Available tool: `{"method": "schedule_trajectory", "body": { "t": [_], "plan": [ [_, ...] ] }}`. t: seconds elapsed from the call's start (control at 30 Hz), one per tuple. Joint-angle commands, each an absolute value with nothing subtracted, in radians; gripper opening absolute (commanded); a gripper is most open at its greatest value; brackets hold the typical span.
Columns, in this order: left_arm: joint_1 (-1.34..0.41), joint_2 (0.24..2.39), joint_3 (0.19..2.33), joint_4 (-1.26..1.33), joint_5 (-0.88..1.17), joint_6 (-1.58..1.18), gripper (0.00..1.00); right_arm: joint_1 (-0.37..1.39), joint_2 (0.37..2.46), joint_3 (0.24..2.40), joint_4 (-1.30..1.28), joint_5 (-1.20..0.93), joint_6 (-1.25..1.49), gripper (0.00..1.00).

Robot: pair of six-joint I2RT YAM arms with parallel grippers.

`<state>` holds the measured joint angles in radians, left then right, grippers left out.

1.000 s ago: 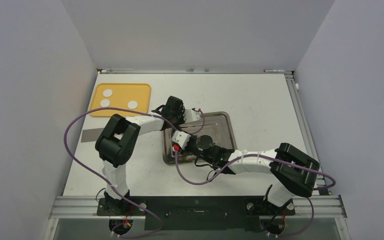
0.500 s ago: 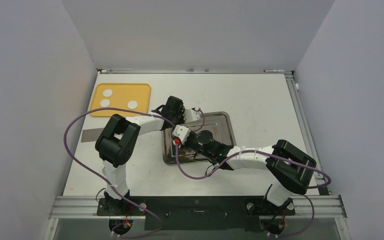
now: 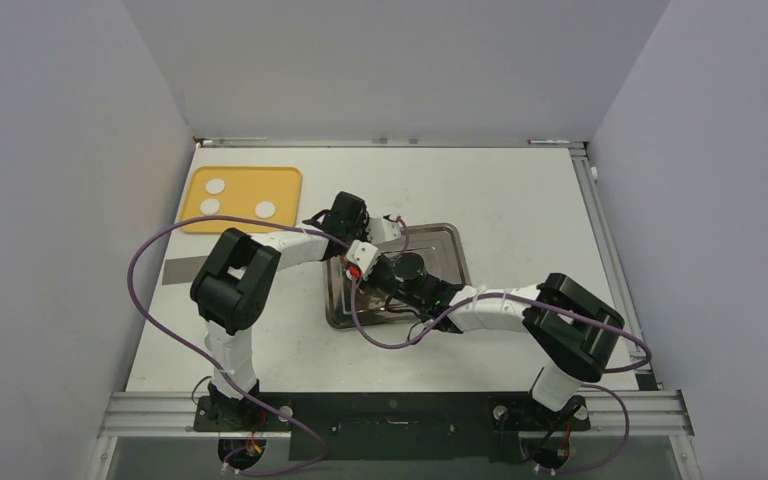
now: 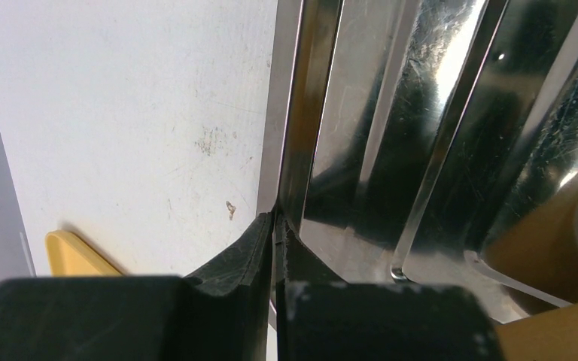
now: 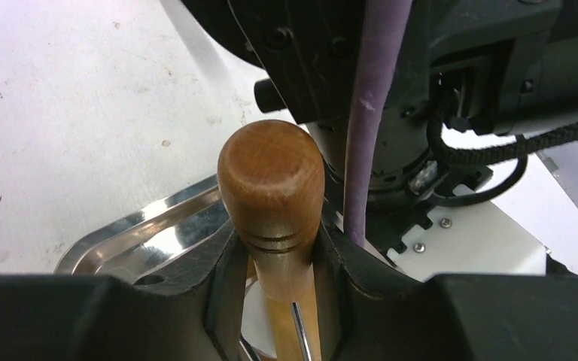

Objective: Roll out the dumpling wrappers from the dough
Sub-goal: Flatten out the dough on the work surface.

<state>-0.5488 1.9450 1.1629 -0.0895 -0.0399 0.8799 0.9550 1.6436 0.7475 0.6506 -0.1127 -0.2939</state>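
Note:
Three white lumps of dough (image 3: 216, 185) lie on the yellow tray (image 3: 245, 186) at the far left. My left gripper (image 3: 356, 244) (image 4: 275, 222) is shut on the far rim of the metal tray (image 3: 442, 250) (image 4: 361, 150) in the middle of the table. My right gripper (image 3: 364, 268) (image 5: 275, 239) is shut on the handle of a wooden rolling pin (image 5: 271, 180) and reaches over the metal tray's far left part. Under the pin a thin white dumpling wrapper (image 5: 259, 316) shows in part; the rest is hidden by the fingers.
The left arm's wrist (image 5: 391, 90) sits just beyond the pin's knob, with a purple cable (image 5: 369, 113) hanging between them. A grey strip (image 3: 185, 270) lies on the table left of the metal tray. Enclosure walls stand on three sides.
My right arm has pushed the rolling pin across the metal tray toward its far left corner, closer to the left gripper. The left arm has stayed where it was.

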Motion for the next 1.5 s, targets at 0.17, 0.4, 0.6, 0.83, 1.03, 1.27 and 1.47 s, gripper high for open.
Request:
{"method": "schedule_trajectory", "body": {
  "t": [0.17,0.4,0.6,0.83,1.03,1.27,1.47],
  "plan": [
    [-0.551,2.013,1.118,-0.25,0.032,0.864,0.0,1.044,1.73,0.636,0.311,-0.124,-0.129,0.08],
    [-0.551,2.013,1.12,-0.25,0.032,0.865,0.0,1.055,1.673,0.575,0.318,-0.125,-0.061,0.08],
    [-0.551,2.013,1.119,-0.25,0.032,0.865,0.0,1.055,1.685,0.57,0.329,-0.115,-0.063,0.08],
    [-0.551,2.014,1.12,-0.251,0.032,0.866,0.0,1.055,1.668,0.568,0.321,-0.11,-0.065,0.08],
    [-0.551,2.014,1.12,-0.252,0.032,0.866,0.0,1.053,1.548,0.661,0.281,-0.107,-0.113,0.08],
    [-0.551,2.013,1.118,-0.252,0.031,0.865,0.0,0.982,1.358,0.736,0.417,-0.158,-0.13,0.08],
    [-0.551,2.013,1.121,-0.251,0.031,0.866,0.0,0.896,1.327,0.735,0.512,-0.246,-0.153,0.08]
  ]
}}
